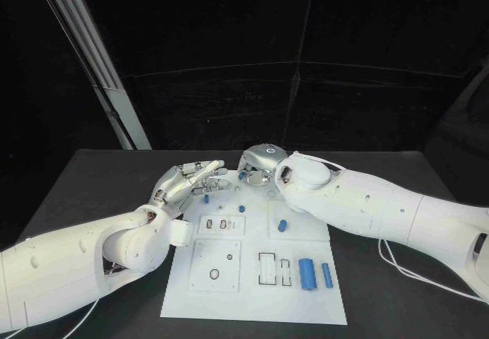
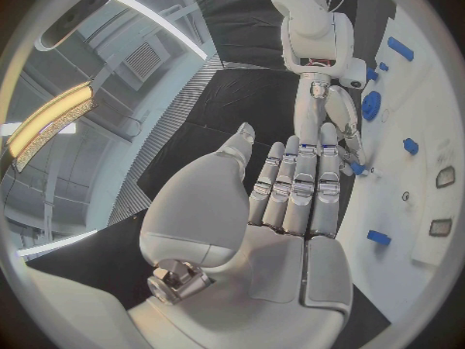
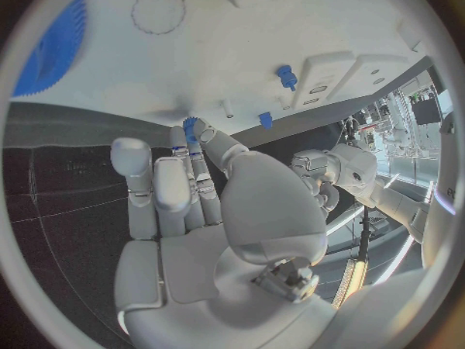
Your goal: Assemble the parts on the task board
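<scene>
The white task board [image 1: 255, 282] lies in the middle of the black table. My right hand [image 1: 261, 164] reaches over the board's far edge and pinches a small blue part [image 3: 191, 126] between thumb and fingertips, low over the board. My left hand [image 1: 191, 182] hovers at the board's far left corner, its fingers [image 2: 301, 186] straight and side by side and holding nothing, with their tips close to that blue part [image 2: 356, 168]. A round blue gear [image 2: 371, 105] sits on the board just beside my right hand [image 2: 334, 112].
Small blue pegs [image 1: 205, 199] [image 1: 242, 208] and an oval blue piece [image 1: 283, 226] stand on the board's far half. Two longer blue cylinders [image 1: 307, 272] [image 1: 327, 275] lie at its near right, beside rectangular slots [image 1: 267, 268]. Bare black table surrounds the board.
</scene>
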{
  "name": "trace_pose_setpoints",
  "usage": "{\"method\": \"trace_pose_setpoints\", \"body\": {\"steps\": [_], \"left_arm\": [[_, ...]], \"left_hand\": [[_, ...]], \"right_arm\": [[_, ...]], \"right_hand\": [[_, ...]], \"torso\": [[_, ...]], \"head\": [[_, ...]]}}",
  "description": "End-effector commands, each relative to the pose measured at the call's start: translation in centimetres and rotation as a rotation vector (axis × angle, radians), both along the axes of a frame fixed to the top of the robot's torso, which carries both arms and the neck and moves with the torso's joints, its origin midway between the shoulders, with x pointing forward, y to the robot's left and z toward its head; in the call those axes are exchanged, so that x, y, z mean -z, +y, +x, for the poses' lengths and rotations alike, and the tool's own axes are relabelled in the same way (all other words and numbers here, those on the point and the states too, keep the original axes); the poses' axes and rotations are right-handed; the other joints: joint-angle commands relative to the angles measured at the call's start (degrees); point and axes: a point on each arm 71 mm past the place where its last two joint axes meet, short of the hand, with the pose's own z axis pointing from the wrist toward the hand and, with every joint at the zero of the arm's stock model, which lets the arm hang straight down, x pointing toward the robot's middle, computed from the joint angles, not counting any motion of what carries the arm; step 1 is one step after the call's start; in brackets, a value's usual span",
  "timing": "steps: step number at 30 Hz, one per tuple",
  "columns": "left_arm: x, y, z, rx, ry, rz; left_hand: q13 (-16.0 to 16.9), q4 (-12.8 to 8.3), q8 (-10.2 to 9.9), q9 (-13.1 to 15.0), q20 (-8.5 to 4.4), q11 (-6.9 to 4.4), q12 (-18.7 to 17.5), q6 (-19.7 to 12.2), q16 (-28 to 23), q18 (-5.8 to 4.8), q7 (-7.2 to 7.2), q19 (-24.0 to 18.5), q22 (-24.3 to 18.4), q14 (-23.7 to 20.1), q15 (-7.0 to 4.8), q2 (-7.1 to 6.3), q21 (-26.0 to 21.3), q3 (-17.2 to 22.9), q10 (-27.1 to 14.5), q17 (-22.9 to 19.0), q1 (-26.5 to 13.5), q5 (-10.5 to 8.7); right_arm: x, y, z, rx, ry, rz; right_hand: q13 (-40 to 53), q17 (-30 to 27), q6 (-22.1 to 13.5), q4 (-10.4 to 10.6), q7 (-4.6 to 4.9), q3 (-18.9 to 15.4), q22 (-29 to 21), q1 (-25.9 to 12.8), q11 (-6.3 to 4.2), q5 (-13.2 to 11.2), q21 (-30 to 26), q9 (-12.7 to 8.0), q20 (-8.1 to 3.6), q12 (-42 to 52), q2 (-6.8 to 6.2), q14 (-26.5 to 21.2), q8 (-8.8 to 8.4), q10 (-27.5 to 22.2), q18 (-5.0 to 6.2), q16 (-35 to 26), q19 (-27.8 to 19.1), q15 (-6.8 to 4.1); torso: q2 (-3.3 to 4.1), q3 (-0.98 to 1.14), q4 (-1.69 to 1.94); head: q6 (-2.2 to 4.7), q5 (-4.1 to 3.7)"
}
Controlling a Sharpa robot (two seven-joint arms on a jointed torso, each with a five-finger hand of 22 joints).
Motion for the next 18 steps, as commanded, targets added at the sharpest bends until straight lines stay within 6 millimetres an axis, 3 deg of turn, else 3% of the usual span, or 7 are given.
{"method": "trace_pose_setpoints", "body": {"steps": [1, 7, 12, 18], "left_arm": [[-0.12, -0.16, 0.01, 0.015, -0.001, -0.008], [-0.1, -0.11, 0.04, 0.014, 0.0, -0.006], [-0.09, -0.08, 0.06, 0.013, 0.0, -0.005], [-0.08, -0.03, 0.1, 0.011, 0.001, -0.004]], "left_hand": [[-0.05, -0.14, -0.29, -0.08, 0.14, 0.17, -0.36, 0.05, -0.26, 0.81, 0.24, 0.34, -0.08, 0.16, 0.35, 0.29, -0.26, -0.29, -0.03, 0.07, -0.14, -0.15], [-0.05, -0.14, -0.29, -0.08, 0.14, 0.17, -0.36, 0.05, -0.26, 0.81, 0.24, 0.34, -0.08, 0.16, 0.35, 0.29, -0.26, -0.29, -0.03, 0.07, -0.14, -0.15], [-0.05, -0.14, -0.29, -0.08, 0.14, 0.17, -0.36, 0.05, -0.26, 0.81, 0.24, 0.34, -0.08, 0.16, 0.35, 0.29, -0.26, -0.29, -0.03, 0.07, -0.14, -0.15], [-0.05, -0.14, -0.29, -0.08, 0.14, 0.17, -0.36, 0.05, -0.26, 0.81, 0.24, 0.34, -0.08, 0.16, 0.35, 0.29, -0.26, -0.29, -0.03, 0.07, -0.14, -0.15]], "right_arm": [[0.12, -0.1, 0.1, 0.007, 0.009, -0.028], [0.19, -0.3, 0.25, 0.016, 0.01, -0.031], [0.14, -0.38, 0.39, 0.022, 0.003, -0.017], [0.11, -0.33, 0.42, 0.022, 0.004, -0.005]], "right_hand": [[-0.04, 0.01, 0.21, 0.19, 0.15, 0.28, 0.02, 0.01, 0.31, -0.08, 0.34, 0.1, 0.17, -0.01, -0.57, 0.68, 0.16, -0.23, -0.79, 0.27, -0.15, -0.07], [-0.18, -0.78, -0.52, 0.72, 0.34, 0.63, -0.65, -0.42, 0.48, -0.7, 0.08, -0.03, 0.3, -0.2, -1.32, 0.42, -0.1, -1.11, -0.68, -0.1, -0.68, 0.12], [-0.44, -8.19, -7.38, 2.02, 1.74, 0.86, -7.59, -1.5, 2.58, -1.62, -3.93, -0.35, 1.72, -0.25, -4.24, -1.63, -0.32, -9.17, 0.42, -4.93, -5.01, 1.9], [-0.37, -10.15, -10.55, 3.11, 1.7, -0.1, -9.08, -1.18, 2.67, -1.71, -5.01, -0.28, 2.15, 0.03, -5.3, -1.84, -0.23, -11.73, 0.72, -6.4, -5.85, 2.12]], "torso": [[0.02, 0.01, 0.01], [0.08, 0.04, -0.03], [0.09, 0.01, -0.07], [0.16, 0.04, -0.06]], "head": [[-0.16, 0.06], [-0.13, 0.18], [-0.01, 0.24], [-0.03, 0.29]]}}
